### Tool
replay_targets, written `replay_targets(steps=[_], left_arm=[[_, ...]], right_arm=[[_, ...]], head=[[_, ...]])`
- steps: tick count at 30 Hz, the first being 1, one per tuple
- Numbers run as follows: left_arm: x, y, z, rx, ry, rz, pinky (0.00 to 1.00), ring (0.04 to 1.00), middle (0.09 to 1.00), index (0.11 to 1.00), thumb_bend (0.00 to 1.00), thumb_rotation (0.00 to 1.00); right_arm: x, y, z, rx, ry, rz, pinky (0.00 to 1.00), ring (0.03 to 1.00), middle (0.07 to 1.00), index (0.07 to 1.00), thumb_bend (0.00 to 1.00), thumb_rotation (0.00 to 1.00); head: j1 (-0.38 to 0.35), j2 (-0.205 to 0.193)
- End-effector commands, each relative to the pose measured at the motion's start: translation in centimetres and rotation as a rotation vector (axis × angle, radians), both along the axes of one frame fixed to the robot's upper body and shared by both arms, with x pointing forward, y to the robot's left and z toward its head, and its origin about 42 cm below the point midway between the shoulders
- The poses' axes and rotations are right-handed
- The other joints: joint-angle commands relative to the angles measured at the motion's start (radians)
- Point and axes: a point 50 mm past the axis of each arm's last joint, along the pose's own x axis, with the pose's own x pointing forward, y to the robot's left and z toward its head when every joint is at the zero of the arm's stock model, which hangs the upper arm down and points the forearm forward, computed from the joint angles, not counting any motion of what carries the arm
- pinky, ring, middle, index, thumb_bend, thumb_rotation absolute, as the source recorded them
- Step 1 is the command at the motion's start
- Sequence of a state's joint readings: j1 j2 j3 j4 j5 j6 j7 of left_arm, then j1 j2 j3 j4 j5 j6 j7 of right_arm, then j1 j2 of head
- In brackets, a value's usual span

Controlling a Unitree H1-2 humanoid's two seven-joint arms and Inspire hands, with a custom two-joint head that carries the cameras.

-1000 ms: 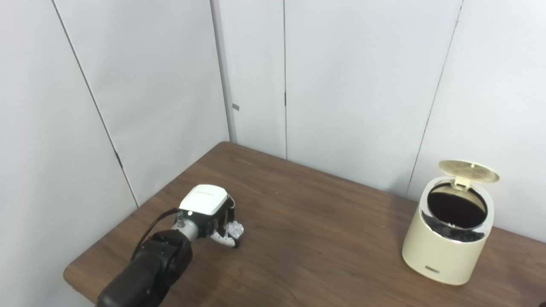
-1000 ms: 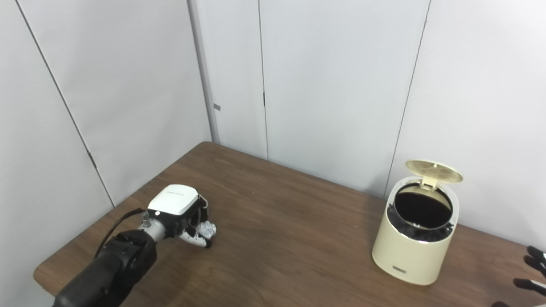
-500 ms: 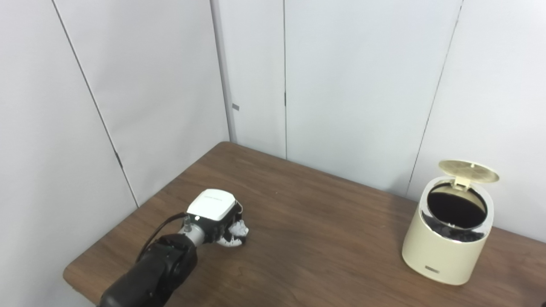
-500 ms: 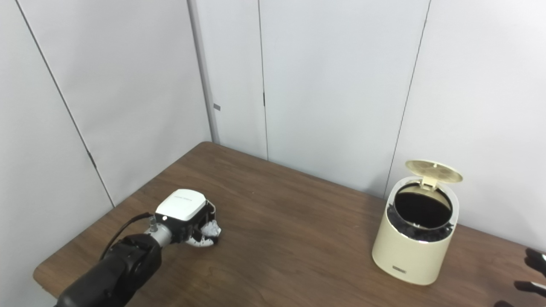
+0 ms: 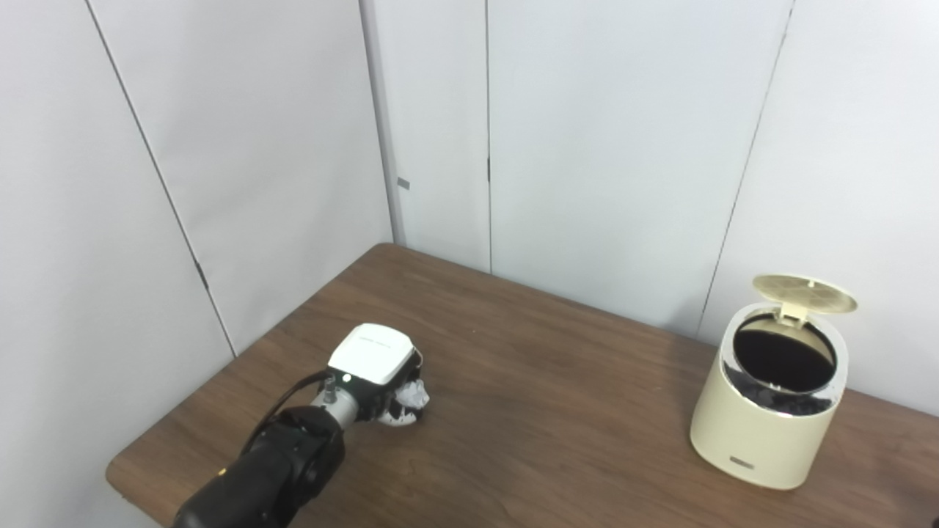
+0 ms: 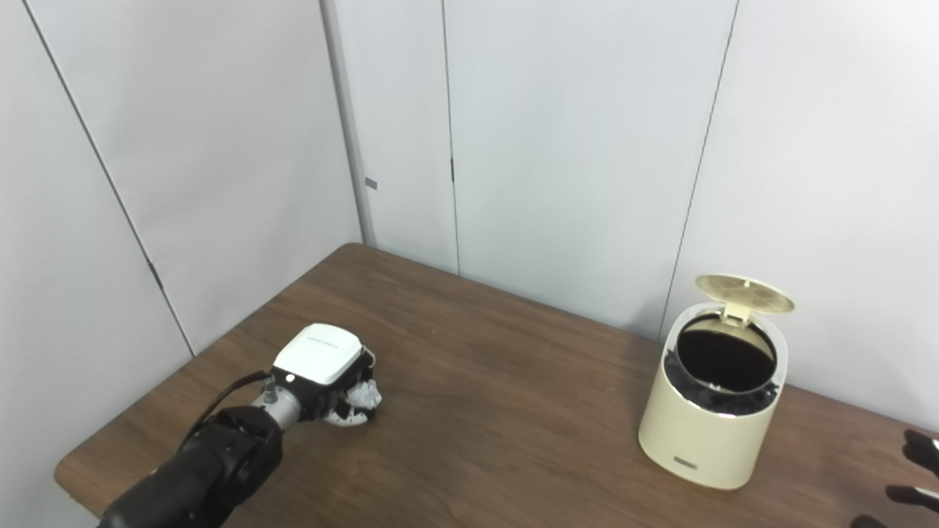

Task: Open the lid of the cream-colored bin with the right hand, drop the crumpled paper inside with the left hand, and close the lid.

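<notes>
Fingers of my left hand (image 5: 374, 370) wrapped round the crumpled white paper ball (image 5: 412, 397); open-lidded cream-colored round bin (image 5: 766, 433) sits far off right.

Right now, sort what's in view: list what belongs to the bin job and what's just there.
Job:
bin
lid, standing open
crumpled paper
left hand, on the paper
right hand, at the picture's edge

Just there:
table
wall panels

Bright, even light; soft shadows, slightly grainy, mostly sharp.
</notes>
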State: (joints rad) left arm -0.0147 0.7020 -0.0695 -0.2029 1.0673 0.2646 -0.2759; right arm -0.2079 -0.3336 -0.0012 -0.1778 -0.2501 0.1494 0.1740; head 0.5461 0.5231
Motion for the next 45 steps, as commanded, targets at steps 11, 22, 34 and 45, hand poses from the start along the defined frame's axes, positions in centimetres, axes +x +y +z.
replay_targets(steps=[11, 22, 34, 45], left_arm=[[-0.8, -1.3, 5.0, 0.037, -0.189, -0.044, 0.23, 0.276, 0.471, 0.486, 0.53, 0.0], [-0.9, -2.9, 5.8, 0.002, -0.404, -0.124, 0.29, 0.316, 0.471, 0.484, 0.53, 0.0], [0.8, -7.8, 7.7, -0.069, -0.73, -0.322, 0.28, 0.362, 0.472, 0.484, 0.53, 0.0], [4.5, -11.2, 10.3, -0.098, -0.807, -0.442, 0.25, 0.292, 0.471, 0.484, 0.53, 0.0]], right_arm=[[0.3, 0.1, 1.7, -0.006, -0.086, 0.008, 0.37, 0.756, 0.885, 0.88, 0.87, 0.63], [0.4, 0.5, 1.6, -0.007, -0.081, -0.003, 0.37, 0.75, 0.878, 0.877, 0.88, 0.64], [0.5, 1.5, 1.0, -0.01, -0.086, -0.007, 0.47, 0.798, 0.906, 0.91, 0.8, 0.54], [0.3, 2.9, 2.1, -0.002, -0.1, 0.033, 0.69, 0.838, 0.932, 0.928, 0.7, 0.33]], head=[[0.0, 0.003], [-0.035, -0.005], [-0.165, -0.017], [-0.296, -0.01]])
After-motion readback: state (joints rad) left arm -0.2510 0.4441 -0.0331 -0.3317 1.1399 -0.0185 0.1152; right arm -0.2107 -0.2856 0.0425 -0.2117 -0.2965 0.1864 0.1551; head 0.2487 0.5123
